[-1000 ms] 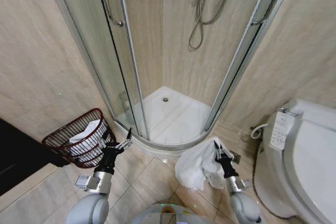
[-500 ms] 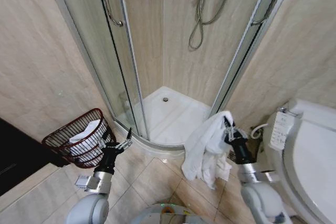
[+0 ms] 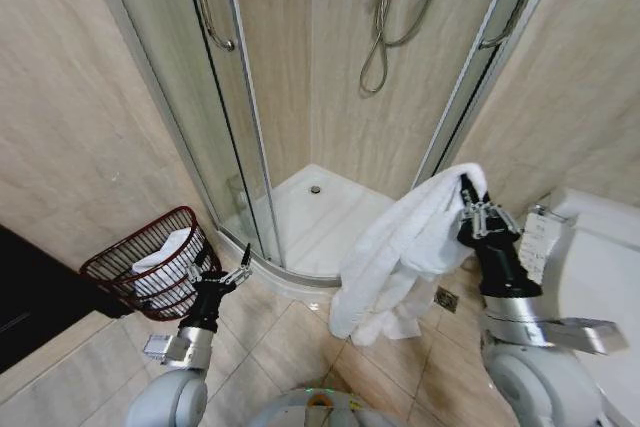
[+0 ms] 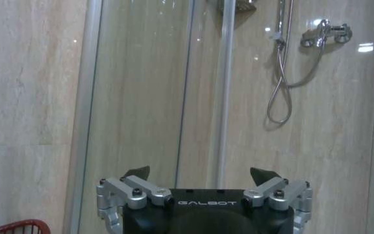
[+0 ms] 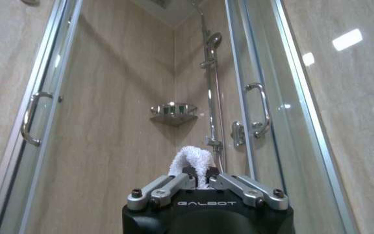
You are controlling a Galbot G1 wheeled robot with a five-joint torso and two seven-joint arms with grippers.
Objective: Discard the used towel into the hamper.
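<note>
Tiled bathroom, right gripper [image 3: 470,199] clamping white towel [image 3: 400,252], left gripper [image 3: 228,269] open beside hamper [image 3: 115,272]

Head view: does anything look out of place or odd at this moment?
Nothing is damaged or spilled. The white towel hangs from the shut right gripper, off the floor, far from the hamper, which holds white cloth. The left gripper waits open beside it.

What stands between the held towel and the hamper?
In the head view, between the towel and the hamper: the left gripper, the shower door's lower edge and bare floor.
</note>
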